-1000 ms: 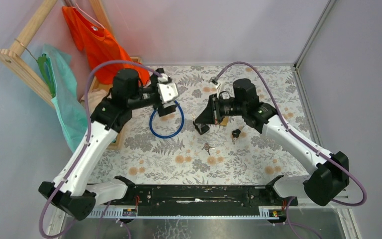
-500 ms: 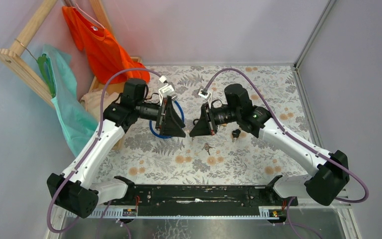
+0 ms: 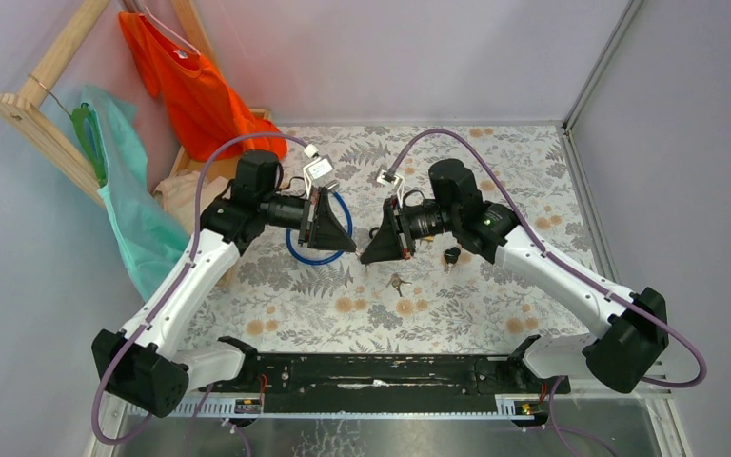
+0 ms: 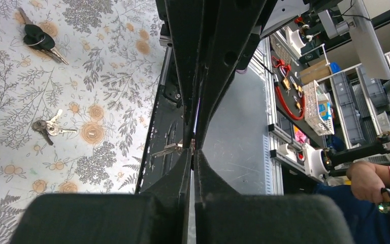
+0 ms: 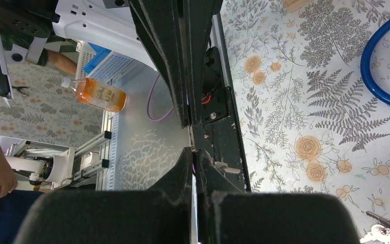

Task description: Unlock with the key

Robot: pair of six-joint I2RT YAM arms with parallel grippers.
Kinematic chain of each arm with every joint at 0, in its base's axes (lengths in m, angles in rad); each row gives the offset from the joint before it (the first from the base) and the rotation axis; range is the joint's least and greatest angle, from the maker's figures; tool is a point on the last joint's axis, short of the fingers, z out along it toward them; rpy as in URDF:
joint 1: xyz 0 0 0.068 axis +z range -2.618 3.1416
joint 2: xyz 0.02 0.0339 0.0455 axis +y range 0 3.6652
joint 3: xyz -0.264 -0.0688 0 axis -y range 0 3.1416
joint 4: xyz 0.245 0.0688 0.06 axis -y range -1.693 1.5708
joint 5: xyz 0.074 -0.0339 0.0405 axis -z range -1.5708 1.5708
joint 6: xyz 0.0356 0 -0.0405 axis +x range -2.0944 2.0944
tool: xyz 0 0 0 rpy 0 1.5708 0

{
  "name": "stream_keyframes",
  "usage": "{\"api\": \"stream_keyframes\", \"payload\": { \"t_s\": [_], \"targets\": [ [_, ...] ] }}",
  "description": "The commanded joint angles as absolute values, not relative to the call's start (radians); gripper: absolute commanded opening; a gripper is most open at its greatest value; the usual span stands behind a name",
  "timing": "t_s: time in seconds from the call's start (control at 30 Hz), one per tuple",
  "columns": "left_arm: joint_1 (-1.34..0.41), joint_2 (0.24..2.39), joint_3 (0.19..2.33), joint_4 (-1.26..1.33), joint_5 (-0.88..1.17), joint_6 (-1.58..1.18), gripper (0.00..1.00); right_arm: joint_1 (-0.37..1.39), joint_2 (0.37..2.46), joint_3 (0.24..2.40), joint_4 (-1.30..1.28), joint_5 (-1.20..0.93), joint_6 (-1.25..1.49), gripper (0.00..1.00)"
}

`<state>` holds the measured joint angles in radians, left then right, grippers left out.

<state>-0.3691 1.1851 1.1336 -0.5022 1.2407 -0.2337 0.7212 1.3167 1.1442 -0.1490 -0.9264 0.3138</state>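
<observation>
Nothing is unlocked yet: my left claw and right claw hover pressed together, holding small metal things, a key among them, just right of the blue hoop, while other keys lie on the desk farther right.

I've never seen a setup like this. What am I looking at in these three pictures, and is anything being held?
Two white robot arms are bolted at the near edge of a flower-patterned table. The wide picture looks down from above; the other two come from a camera on each wrist, looking along its own jaws. The left arm and right arm point at each other, tips close together, both sets of jaws closed; small metal things, a key among them, are pinched at the tips. On the table lie a black-headed key, a bunch of keys and a blue ring. Clothes hang at far left.
</observation>
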Motion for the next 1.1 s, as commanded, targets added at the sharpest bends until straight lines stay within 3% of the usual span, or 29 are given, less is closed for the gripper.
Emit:
{"api": "stream_keyframes", "payload": {
  "t_s": [0.0,0.1,0.13,0.17,0.23,0.3,0.5,0.6,0.93,1.07],
  "targets": [
    [-0.367,1.208,1.164,-0.544,1.254,-0.19,0.0,0.732,1.311,1.2,-0.126,-0.922,0.31,0.0],
    [-0.367,1.243,1.207,-0.665,1.253,-0.105,0.0,0.733,1.315,1.204,-0.125,-0.91,0.313,0.0],
    [-0.367,1.249,1.219,-0.697,1.249,-0.074,0.0,0.733,1.311,1.202,-0.122,-0.897,0.316,0.08],
    [-0.367,1.249,1.226,-0.708,1.242,-0.062,0.0,0.732,1.305,1.191,-0.104,-0.877,0.33,0.26],
    [-0.367,1.242,1.228,-0.709,1.229,-0.065,0.0,0.731,1.279,1.143,-0.018,-0.841,0.376,0.47],
    [-0.366,1.23,1.223,-0.684,1.209,-0.097,0.0,0.726,1.244,1.066,0.123,-0.823,0.46,0.55],
    [-0.358,1.173,1.162,-0.488,1.15,-0.277,0.0,0.698,1.181,0.834,0.593,-0.778,0.72,0.5],
    [-0.356,1.169,1.157,-0.455,1.15,-0.326,0.0,0.68,1.188,0.813,0.665,-0.776,0.791,0.41],
    [-0.35,1.152,1.145,-0.368,1.128,-0.411,0.0,0.67,1.223,0.746,0.87,-0.78,0.934,0.25],
    [-0.345,1.151,1.152,-0.348,1.114,-0.43,0.0,0.67,1.225,0.731,0.876,-0.785,0.939,0.39]
  ]
}}
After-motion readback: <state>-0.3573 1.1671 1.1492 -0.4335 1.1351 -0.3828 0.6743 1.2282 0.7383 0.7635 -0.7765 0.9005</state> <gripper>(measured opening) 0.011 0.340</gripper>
